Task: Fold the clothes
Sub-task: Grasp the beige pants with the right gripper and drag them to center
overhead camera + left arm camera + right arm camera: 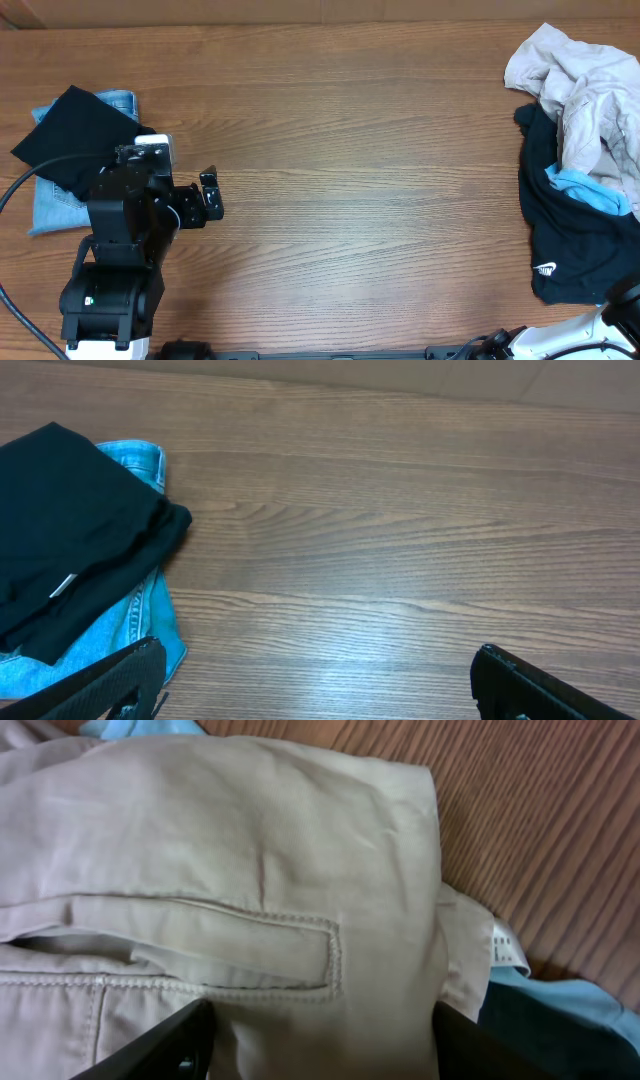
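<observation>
I had two tools at work over one wooden surface (350,150). My left tool (205,195) hung released at the left side, its two fingers spread wide with nothing between them, only bare wood below.

Just to the far left of it lay one neat stack of two pieces. One folded black garment (70,135) sat on top, turned at an angle. One denim piece (55,205) lay under it, its blue edges showing on the far side and the near side. The left tool was near that stack but touched neither piece.

At the far right edge of the surface lay one loose heap, well apart from the stack. I counted three pieces in it. One pair of beige shorts (590,90) was crumpled on the far side and draped over the rest. One black piece (570,240) with a small white logo (546,268) spread toward the near side. One light-blue piece (585,188) peeked out between those two. That made five garments in all, as far as I could count.

My right tool (320,1040) was down on the beige shorts, one finger on each side of a flat stretch of cloth beside one stitched slit pocket (250,945). Its fingers stood apart and the cloth between them was not pinched. One white label (505,948) stuck out at the shorts' right edge.
</observation>
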Tool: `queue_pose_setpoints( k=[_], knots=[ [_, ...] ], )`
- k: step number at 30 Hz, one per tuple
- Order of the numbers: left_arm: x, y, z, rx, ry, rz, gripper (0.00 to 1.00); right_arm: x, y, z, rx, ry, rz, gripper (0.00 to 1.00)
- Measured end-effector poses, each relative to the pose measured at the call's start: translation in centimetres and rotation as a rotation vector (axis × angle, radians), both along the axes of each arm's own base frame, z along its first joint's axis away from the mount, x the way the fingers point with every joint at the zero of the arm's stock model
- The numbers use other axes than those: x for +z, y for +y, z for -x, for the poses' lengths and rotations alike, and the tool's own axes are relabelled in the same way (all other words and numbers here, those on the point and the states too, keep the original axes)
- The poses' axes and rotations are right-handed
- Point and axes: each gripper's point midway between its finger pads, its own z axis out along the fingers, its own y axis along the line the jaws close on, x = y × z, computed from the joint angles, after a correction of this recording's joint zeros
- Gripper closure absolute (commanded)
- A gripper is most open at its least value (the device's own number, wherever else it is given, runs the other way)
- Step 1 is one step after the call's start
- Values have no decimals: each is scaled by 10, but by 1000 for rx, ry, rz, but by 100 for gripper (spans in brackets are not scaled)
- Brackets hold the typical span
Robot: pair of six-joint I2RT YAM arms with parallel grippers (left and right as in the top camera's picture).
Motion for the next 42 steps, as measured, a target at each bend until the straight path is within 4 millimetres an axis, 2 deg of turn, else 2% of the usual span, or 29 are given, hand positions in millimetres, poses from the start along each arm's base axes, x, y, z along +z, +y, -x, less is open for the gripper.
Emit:
queue_pose_setpoints(
  k=[1, 4, 5, 6, 12, 15, 18, 20, 21, 22, 24, 25, 26, 27, 28, 30, 34, 36, 40, 42],
  knots=[
    [0, 0, 0, 0, 0, 0, 0, -2, 0, 0, 1, -1, 1, 39],
    [0, 0, 0, 0, 0, 0, 0, -12, 3, -2, 5, -17, -4, 79],
    [0, 0, 0, 0, 0, 0, 0, -14, 4, -2, 9, -18, -8, 89],
    [0, 0, 0, 0, 0, 0, 0, -16, 7, -3, 16, -29, -19, 95],
    [0, 0, 0, 0, 0, 0, 0, -12, 18, -16, 60, -107, -74, 96],
    [0, 0, 0, 0, 0, 0, 0, 7, 21, -29, 94, -166, -88, 96],
    [0, 0, 0, 0, 0, 0, 0, 60, 22, -55, 164, -256, -24, 96],
    [0, 0, 0, 0, 0, 0, 0, 110, 35, -77, 243, -319, 54, 96],
    [0, 0, 0, 0, 0, 0, 0, 147, 52, -93, 311, -369, 115, 96],
    [0, 0, 0, 0, 0, 0, 0, 173, 72, -104, 372, -396, 149, 96],
    [0, 0, 0, 0, 0, 0, 0, 222, 124, -123, 511, -456, 202, 96],
    [0, 0, 0, 0, 0, 0, 0, 240, 152, -130, 581, -479, 216, 96],
    [0, 0, 0, 0, 0, 0, 0, 255, 189, -138, 671, -504, 224, 96],
    [0, 0, 0, 0, 0, 0, 0, 262, 215, -142, 732, -516, 220, 95],
    [0, 0, 0, 0, 0, 0, 0, 265, 254, -146, 825, -523, 200, 94],
    [0, 0, 0, 0, 0, 0, 0, 257, 321, -148, 998, -505, 148, 92],
    [0, 0, 0, 0, 0, 0, 0, 221, 411, -149, 1222, -416, 55, 92],
    [0, 0, 0, 0, 0, 0, 0, 194, 453, -148, 1318, -350, 8, 92],
    [0, 0, 0, 0, 0, 0, 0, 150, 515, -147, 1457, -258, -52, 91],
    [0, 0, 0, 0, 0, 0, 0, 124, 549, -141, 1545, -206, -75, 88]
  ],
)
